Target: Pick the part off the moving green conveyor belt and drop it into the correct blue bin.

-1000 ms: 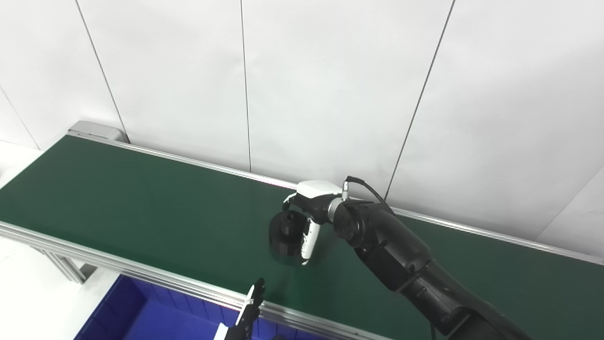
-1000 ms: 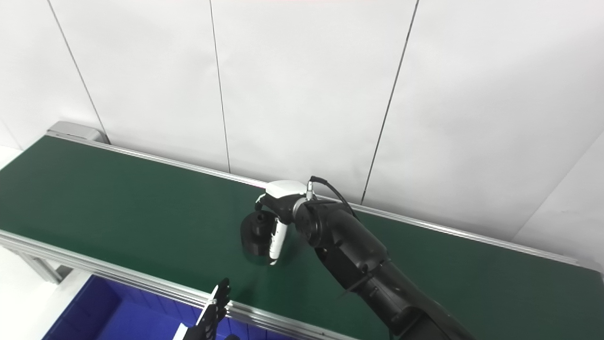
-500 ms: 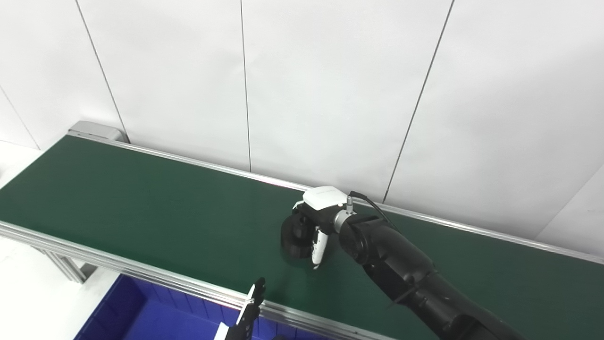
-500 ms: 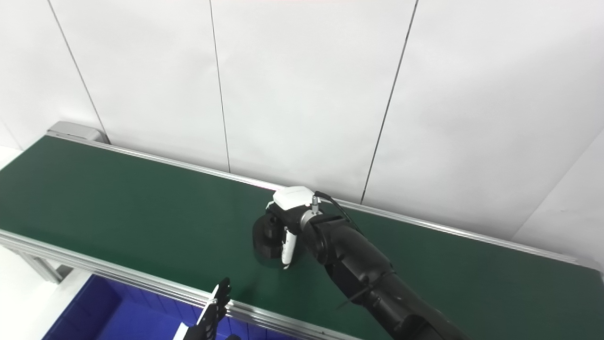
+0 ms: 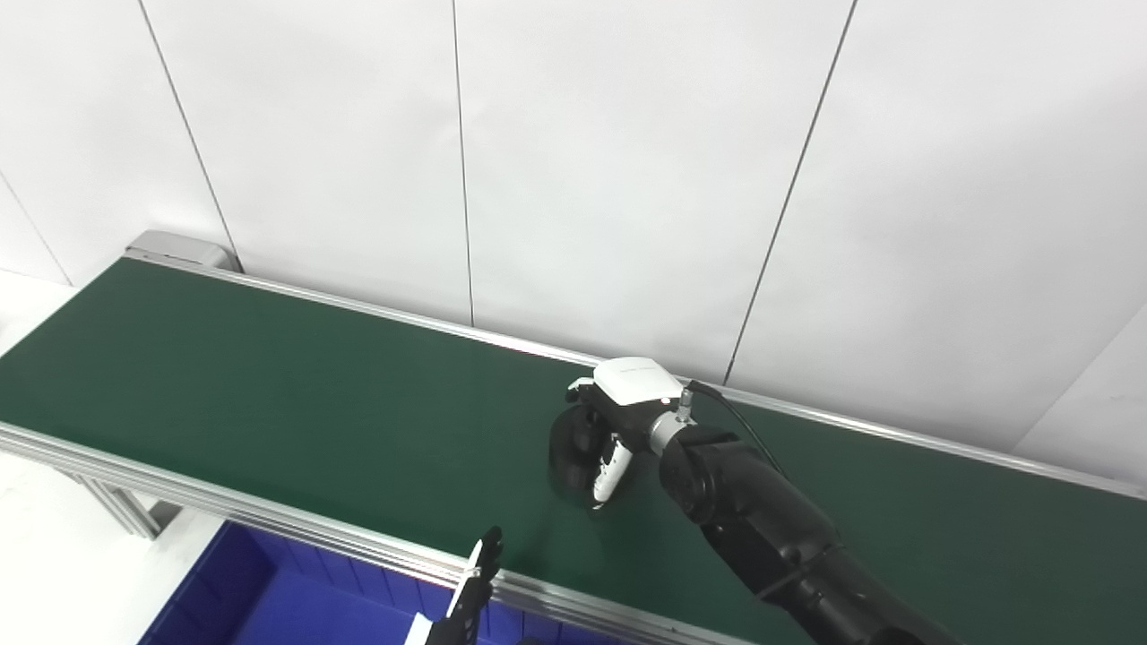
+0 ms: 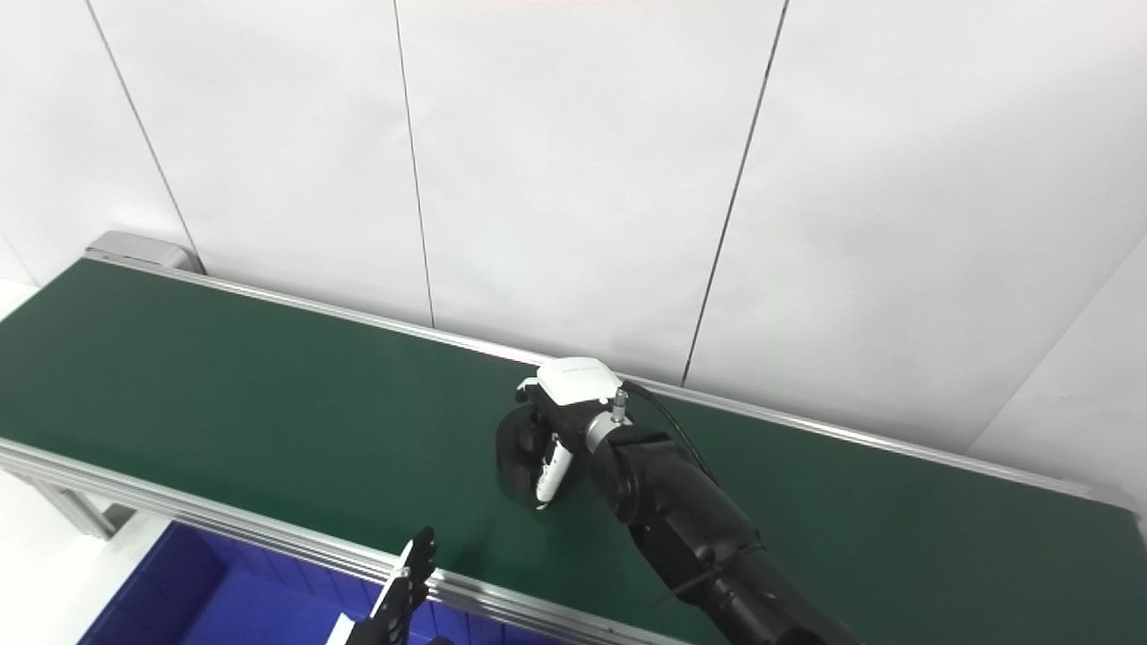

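Note:
A black round part (image 5: 564, 450) sits on the green conveyor belt (image 5: 269, 385), a little right of its middle. My right hand (image 5: 616, 419), with a white back and black fingers, reaches over the part from the right. Its fingers curl around the far side and its white thumb (image 5: 607, 468) presses the near side, so the hand is shut on the part. The part still touches the belt and is mostly hidden by the hand. Only the raised fingertips of my left hand (image 5: 468, 598) show at the bottom edge, spread straight and holding nothing.
A blue bin (image 5: 269, 600) lies below the belt's near aluminium rail (image 5: 224, 506) at bottom left. A white panelled wall runs close behind the belt. The belt's grey end cap (image 5: 179, 246) is at far left.
The part has travelled right along the belt and my right hand has followed it, closing more tightly around it. The left hand has stayed still.

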Controlling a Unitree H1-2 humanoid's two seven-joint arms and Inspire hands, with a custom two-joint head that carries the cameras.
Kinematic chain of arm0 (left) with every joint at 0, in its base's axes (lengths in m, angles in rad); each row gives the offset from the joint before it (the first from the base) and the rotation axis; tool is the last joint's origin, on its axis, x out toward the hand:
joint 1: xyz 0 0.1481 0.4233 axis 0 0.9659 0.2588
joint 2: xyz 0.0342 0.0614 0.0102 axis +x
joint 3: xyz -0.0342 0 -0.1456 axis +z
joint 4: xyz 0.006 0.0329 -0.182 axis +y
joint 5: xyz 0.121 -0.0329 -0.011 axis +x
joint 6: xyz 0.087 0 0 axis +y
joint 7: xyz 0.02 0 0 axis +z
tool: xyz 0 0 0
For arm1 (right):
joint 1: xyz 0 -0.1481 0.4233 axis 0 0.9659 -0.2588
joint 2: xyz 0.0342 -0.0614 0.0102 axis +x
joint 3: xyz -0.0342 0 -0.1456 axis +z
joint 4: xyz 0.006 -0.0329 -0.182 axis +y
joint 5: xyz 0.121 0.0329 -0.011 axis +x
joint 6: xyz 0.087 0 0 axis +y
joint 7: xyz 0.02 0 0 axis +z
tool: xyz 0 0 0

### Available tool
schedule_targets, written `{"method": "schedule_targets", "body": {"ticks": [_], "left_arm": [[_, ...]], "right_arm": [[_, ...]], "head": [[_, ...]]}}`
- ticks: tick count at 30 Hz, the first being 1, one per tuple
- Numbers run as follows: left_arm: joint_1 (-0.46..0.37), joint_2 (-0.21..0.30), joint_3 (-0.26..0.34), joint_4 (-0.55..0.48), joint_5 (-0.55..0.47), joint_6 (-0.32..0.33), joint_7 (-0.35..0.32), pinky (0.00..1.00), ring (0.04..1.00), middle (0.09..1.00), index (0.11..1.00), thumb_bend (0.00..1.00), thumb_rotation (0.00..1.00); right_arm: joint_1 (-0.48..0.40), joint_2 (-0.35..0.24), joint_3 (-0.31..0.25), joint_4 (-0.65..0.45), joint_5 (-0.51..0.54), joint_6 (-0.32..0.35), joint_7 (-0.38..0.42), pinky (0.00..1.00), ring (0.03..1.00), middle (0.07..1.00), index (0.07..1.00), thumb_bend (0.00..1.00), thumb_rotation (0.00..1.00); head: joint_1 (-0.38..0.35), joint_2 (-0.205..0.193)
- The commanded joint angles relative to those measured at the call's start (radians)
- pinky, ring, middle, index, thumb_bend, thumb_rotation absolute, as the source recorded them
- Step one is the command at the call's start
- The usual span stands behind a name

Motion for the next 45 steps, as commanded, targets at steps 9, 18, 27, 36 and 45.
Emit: {"method": "schedule_targets", "body": {"ticks": [9, 18, 27, 36, 45], "left_arm": [[0.034, -0.141, -0.134, -0.029, 0.008, -0.010, 0.009, 0.91, 0.987, 1.000, 1.000, 0.56, 0.87], [0.033, -0.138, -0.135, -0.031, 0.012, -0.008, 0.005, 0.92, 0.993, 1.000, 1.000, 0.56, 0.86], [0.030, -0.137, -0.130, -0.032, 0.002, -0.006, 0.000, 0.93, 0.995, 1.000, 1.000, 0.53, 0.86], [0.030, -0.139, -0.126, -0.033, -0.001, -0.005, 0.002, 0.93, 0.991, 1.000, 1.000, 0.53, 0.87], [0.032, -0.134, -0.121, -0.041, -0.012, -0.011, 0.001, 0.93, 0.997, 1.000, 1.000, 0.48, 0.88]], "right_arm": [[-0.037, 0.036, -0.005, -0.039, 0.019, -0.071, 0.025, 0.45, 0.619, 0.816, 0.818, 0.90, 0.10], [-0.060, 0.035, 0.023, 0.085, -0.008, -0.098, 0.029, 0.36, 0.437, 0.467, 0.538, 0.55, 0.00], [-0.067, 0.035, 0.026, 0.095, -0.008, -0.082, 0.036, 0.34, 0.431, 0.508, 0.493, 0.52, 0.00], [-0.057, 0.036, 0.008, 0.047, -0.001, -0.093, 0.040, 0.35, 0.424, 0.504, 0.502, 0.52, 0.00], [-0.061, -0.015, -0.004, -0.171, 0.004, -0.101, 0.146, 0.37, 0.430, 0.504, 0.497, 0.52, 0.00]], "head": [[0.003, 0.004], [-0.001, 0.008], [-0.004, 0.007], [-0.010, 0.010], [-0.024, 0.019]]}}
